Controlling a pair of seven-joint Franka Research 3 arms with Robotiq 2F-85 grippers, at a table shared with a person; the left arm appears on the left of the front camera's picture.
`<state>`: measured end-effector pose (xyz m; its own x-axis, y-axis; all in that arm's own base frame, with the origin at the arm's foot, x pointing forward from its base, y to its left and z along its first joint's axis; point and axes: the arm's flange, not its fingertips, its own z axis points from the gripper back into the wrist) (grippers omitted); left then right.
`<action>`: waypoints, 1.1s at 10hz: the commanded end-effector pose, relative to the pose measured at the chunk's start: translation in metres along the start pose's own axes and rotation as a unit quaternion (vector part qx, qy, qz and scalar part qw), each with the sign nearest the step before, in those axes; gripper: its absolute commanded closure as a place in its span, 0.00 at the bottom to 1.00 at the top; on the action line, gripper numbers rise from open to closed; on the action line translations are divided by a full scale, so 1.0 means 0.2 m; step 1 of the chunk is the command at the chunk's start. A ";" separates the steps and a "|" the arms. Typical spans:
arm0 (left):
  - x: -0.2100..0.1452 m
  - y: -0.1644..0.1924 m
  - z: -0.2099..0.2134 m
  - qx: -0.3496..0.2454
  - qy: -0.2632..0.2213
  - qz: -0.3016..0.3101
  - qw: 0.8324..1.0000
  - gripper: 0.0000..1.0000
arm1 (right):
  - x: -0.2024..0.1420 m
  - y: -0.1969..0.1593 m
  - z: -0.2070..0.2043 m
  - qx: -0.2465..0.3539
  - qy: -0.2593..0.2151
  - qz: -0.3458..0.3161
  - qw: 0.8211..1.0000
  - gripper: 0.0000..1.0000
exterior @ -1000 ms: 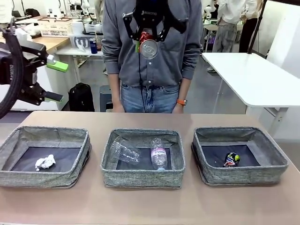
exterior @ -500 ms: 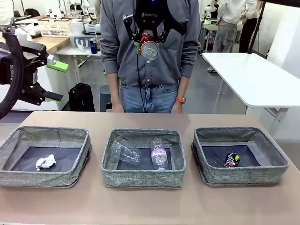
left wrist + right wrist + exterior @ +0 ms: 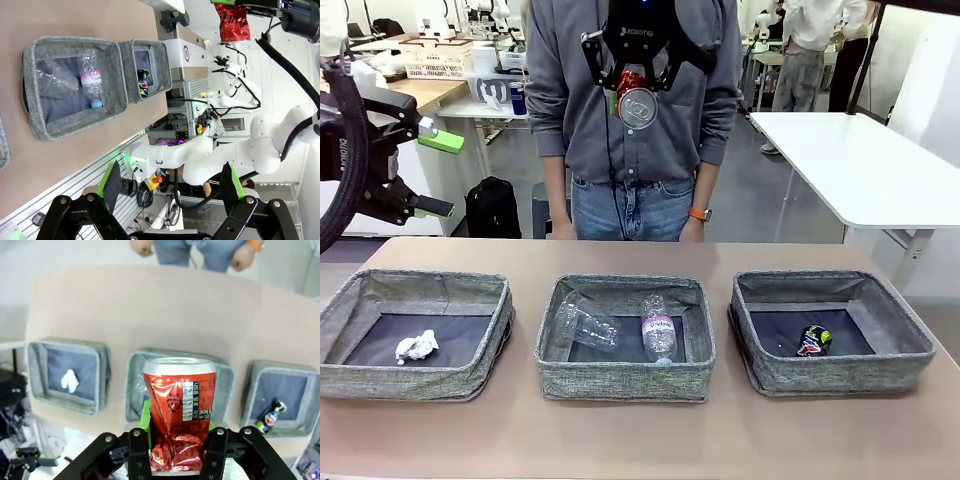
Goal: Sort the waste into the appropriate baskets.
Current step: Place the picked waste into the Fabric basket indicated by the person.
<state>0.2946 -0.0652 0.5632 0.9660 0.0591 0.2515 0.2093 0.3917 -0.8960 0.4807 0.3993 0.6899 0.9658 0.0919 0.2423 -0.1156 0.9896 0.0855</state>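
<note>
Above brown bench (image 3: 640, 440), right hand (image 3: 177, 450) clamped low on crushed red can (image 3: 180, 405): light, thin-walled, slippery, easily dented; left hand (image 3: 425, 172) spread wide, empty.

Front view level across the table (image 3: 640, 440); both wrist views high above, sharing the baskets (image 3: 180, 385).
</note>
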 end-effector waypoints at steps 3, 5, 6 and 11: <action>0.00 0.00 0.00 -0.013 -0.003 -0.006 1.000 0.00 | 0.00 0.00 0.02 0.010 0.004 0.005 1.000 0.63; 0.00 0.00 0.00 -0.013 -0.003 -0.006 1.000 0.00 | 0.00 0.00 0.02 0.010 0.004 0.005 1.000 0.63; 0.00 0.00 0.00 -0.013 -0.003 -0.006 1.000 0.00 | 0.00 0.00 0.02 0.010 0.004 0.005 1.000 0.63; 0.00 0.00 0.00 -0.013 -0.003 -0.006 1.000 0.00 | 0.00 0.00 0.02 0.010 0.004 0.005 1.000 0.63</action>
<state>0.2946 -0.0652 0.5632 0.9660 0.0591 0.2515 0.2093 0.3917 -0.8960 0.4807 0.3993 0.6899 0.9658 0.0920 0.2423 -0.1157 0.9896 0.0856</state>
